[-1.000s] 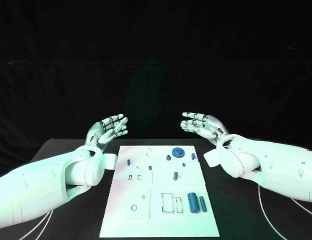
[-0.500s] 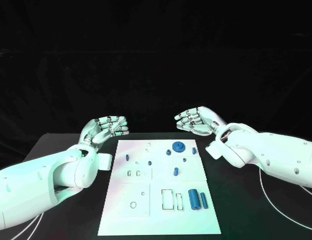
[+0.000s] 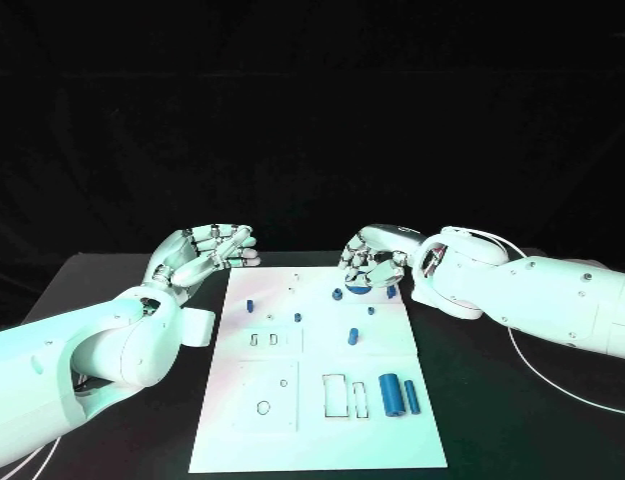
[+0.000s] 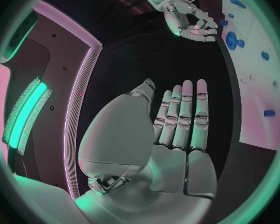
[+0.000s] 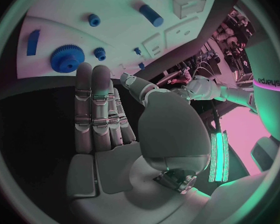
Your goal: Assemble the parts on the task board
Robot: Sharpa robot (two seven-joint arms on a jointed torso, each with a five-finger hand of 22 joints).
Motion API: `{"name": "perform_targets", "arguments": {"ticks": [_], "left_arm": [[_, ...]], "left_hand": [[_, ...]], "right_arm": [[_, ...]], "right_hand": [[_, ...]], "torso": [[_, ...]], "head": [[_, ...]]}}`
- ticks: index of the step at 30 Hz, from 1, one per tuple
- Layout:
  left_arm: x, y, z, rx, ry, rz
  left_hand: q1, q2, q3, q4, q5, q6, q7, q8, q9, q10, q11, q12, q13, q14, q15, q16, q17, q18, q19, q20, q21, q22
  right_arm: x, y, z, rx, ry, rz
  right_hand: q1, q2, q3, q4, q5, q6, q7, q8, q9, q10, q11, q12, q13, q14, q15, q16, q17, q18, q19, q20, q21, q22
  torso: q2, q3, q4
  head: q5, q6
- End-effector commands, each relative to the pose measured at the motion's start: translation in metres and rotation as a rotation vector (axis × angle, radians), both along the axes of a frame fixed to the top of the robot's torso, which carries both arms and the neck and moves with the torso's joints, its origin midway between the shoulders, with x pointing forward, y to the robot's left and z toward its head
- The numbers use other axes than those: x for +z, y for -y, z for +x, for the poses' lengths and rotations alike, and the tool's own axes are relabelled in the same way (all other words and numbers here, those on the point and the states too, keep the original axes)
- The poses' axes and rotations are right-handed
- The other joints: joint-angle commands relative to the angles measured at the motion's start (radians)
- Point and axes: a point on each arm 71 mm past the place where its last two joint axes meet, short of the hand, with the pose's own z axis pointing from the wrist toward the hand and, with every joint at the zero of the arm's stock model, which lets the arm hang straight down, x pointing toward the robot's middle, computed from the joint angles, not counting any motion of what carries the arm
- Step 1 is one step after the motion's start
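The board lay flat in the middle of the black table, long side running away from the robot. The right hand hung over the board's far right corner, fingers bent downward and bunched a bit, right above the blue gear. Couldn't tell if it was actually touching the gear; from the right wrist camera the fingers looked straight and side by side, nothing in them, with the gear just past the fingertips.

The left hand was off the board's far left corner, over bare table, palm turned inward, fingers lightly curled and holding nothing. In its wrist view the fingers were straight and close together, well apart from any of the parts.

Rest of the parts were sitting on the board: a short blue bar next to the gear, a few small pegs around the middle, and near the robot on the right side a fat cylinder with a thinner pin just beside it. Couple of empty rectangular slots left of those.
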Motion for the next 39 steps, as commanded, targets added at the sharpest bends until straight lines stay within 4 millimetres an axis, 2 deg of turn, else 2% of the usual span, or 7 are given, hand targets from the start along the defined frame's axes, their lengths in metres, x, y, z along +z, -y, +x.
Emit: {"name": "perform_targets", "arguments": {"ticks": [1,3,6,11,19,26,39], "left_arm": [[0.006,0.006,-0.004,-0.055,0.014,-0.012],[0.008,0.007,-0.005,-0.059,0.016,-0.015],[0.01,0.008,-0.005,-0.065,0.018,-0.02],[0.011,0.009,-0.005,-0.067,0.014,-0.026],[0.011,0.008,-0.004,-0.067,0.01,-0.028],[0.011,0.008,-0.004,-0.07,0.008,-0.029],[0.01,0.009,-0.004,-0.076,0.001,-0.03]], "left_hand": [[-0.001,-0.007,0.001,0.007,0.001,0.002,0.002,-0.002,0.0,0.006,0.002,-0.006,-0.002,0.006,0.002,0.004,0.002,0.014,0.007,0.002,0.003,-0.002],[-0.002,-0.007,0.001,0.008,0.001,0.002,0.002,-0.003,0.0,0.005,0.002,-0.008,-0.002,0.006,0.002,0.004,0.002,0.014,0.008,0.002,0.002,-0.002],[-0.002,-0.008,0.001,0.009,0.001,0.001,0.003,-0.003,0.0,0.005,0.003,-0.009,-0.002,0.006,0.002,0.004,0.003,0.014,0.008,0.002,0.002,-0.002],[-0.004,-0.008,0.002,0.01,0.001,0.0,0.004,-0.005,0.0,0.003,0.004,-0.012,-0.003,0.005,0.003,0.004,0.004,0.014,0.008,0.002,0.002,-0.003],[-0.005,-0.009,0.001,0.011,0.001,-0.002,0.006,-0.006,-0.001,0.001,0.005,-0.015,-0.004,0.005,0.003,0.004,0.006,0.014,0.008,0.002,0.001,-0.004],[-0.006,-0.009,0.002,0.011,0.001,-0.003,0.006,-0.007,-0.001,0.001,0.006,-0.017,-0.004,0.004,0.004,0.003,0.006,0.014,0.008,0.002,0.0,-0.004],[-0.008,-0.01,0.001,0.013,0.001,-0.004,0.008,-0.008,-0.001,-0.001,0.007,-0.019,-0.004,0.003,0.005,0.003,0.008,0.013,0.008,0.002,-0.001,-0.005]], "right_arm": [[-0.003,-0.004,0.0,-0.003,0.092,-0.246],[-0.003,-0.006,0.0,0.002,0.109,-0.271],[-0.003,-0.011,-0.001,0.011,0.133,-0.317],[-0.003,-0.017,-0.001,0.02,0.163,-0.352],[-0.002,-0.025,-0.004,0.042,0.191,-0.357],[-0.002,-0.031,-0.006,0.055,0.198,-0.359],[-0.006,-0.033,-0.002,0.053,0.19,-0.382]], "right_hand": [[-0.004,-0.014,0.004,0.015,-0.003,0.002,0.0,-0.008,0.005,-0.019,0.001,-0.006,0.007,0.011,0.0,0.078,0.066,-0.012,0.042,-0.003,0.134,0.156],[-0.006,-0.027,0.006,0.027,-0.004,0.0,0.004,-0.011,0.011,-0.048,0.005,-0.005,0.01,0.025,0.002,0.265,0.245,-0.043,0.102,-0.001,0.328,0.397],[0.0,-0.035,0.013,0.039,0.001,-0.003,0.005,-0.014,0.02,-0.073,0.01,-0.003,0.016,0.027,0.007,0.442,0.414,-0.063,0.132,0.003,0.473,0.577],[0.009,-0.035,0.018,0.049,0.006,-0.003,0.007,-0.014,0.031,-0.1,0.016,-0.006,0.02,0.037,0.014,0.595,0.565,-0.085,0.167,0.011,0.605,0.752],[0.016,-0.036,0.02,0.054,0.008,-0.005,0.008,-0.014,0.039,-0.107,0.018,-0.004,0.024,0.04,0.018,0.665,0.633,-0.096,0.184,0.017,0.669,0.84],[0.021,-0.033,0.027,0.056,0.011,-0.001,0.006,-0.012,0.044,-0.099,0.017,-0.002,0.028,0.042,0.017,0.691,0.656,-0.101,0.193,0.018,0.696,0.878],[0.027,-0.026,0.042,0.058,0.013,0.007,0.002,-0.007,0.051,-0.084,0.013,0.0,0.032,0.044,0.015,0.715,0.678,-0.107,0.206,0.018,0.727,0.923]], "torso": [[0.028,-0.0011,0.0072],[0.036,-0.0011,0.0081],[0.047,-0.0014,0.0104],[0.058,-0.003,0.0144],[0.062,-0.0056,0.0214],[0.066,-0.0045,0.0197],[0.071,-0.0027,0.0249]], "head": [[-0.005,0.003],[-0.006,0.007],[-0.009,0.007],[-0.012,0.01],[-0.016,0.004],[-0.017,0.006],[-0.02,0.0]]}}
